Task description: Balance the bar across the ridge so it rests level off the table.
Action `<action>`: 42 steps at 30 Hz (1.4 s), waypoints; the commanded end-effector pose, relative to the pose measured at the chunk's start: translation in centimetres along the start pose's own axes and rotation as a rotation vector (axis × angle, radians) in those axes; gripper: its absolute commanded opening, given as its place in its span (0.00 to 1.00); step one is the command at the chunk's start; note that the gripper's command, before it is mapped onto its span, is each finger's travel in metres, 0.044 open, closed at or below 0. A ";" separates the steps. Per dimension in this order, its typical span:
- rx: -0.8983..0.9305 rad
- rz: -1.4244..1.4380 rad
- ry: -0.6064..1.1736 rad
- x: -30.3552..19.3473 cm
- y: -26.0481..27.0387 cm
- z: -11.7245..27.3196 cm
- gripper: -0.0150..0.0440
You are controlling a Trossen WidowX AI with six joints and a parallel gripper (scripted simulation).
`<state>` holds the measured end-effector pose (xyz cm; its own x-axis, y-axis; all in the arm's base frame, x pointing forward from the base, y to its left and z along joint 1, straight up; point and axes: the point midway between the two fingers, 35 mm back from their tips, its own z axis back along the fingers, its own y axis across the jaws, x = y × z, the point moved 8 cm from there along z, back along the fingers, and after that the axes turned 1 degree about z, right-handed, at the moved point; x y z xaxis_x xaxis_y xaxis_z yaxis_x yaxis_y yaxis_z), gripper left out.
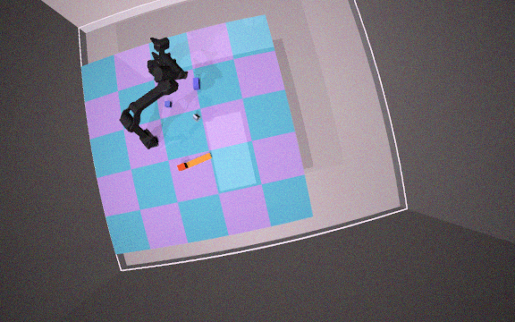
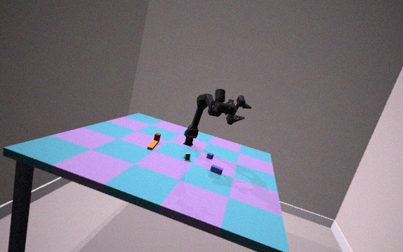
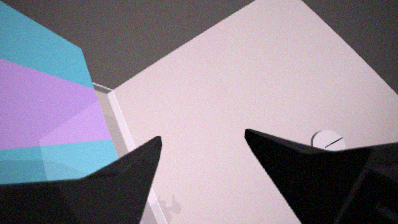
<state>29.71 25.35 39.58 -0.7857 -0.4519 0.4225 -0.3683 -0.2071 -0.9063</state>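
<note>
An orange bar (image 1: 199, 160) (image 2: 153, 144) lies on the checkered table, with a taller red block (image 1: 181, 166) (image 2: 157, 134) at one end and a dark band beside it. A small black and pale piece (image 1: 196, 117) (image 2: 187, 157) stands apart from the bar; it may be the ridge, but it is too small to tell. My gripper (image 2: 247, 113) (image 3: 204, 136) is open and empty, raised high above the table and away from the bar. Neither bar nor small piece shows in the wrist view.
A longer blue block (image 1: 197, 83) (image 2: 216, 169) and a small blue cube (image 1: 168, 104) (image 2: 210, 156) lie on the table (image 1: 244, 201) (image 2: 75, 168) on the gripper's side of the small piece. The wrist view shows a table edge, floor and walls.
</note>
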 end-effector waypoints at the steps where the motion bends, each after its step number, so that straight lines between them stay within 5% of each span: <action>1: -0.004 -0.004 0.004 0.0 0.0 0.1 0.89; 4: -0.059 -0.058 0.059 -0.7 -0.2 1.4 0.79; 42: -0.798 -0.839 1.054 -3.5 6.5 24.5 0.79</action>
<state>42.38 6.60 32.68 -0.1787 0.3665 0.9131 -0.7858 0.5053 -0.3567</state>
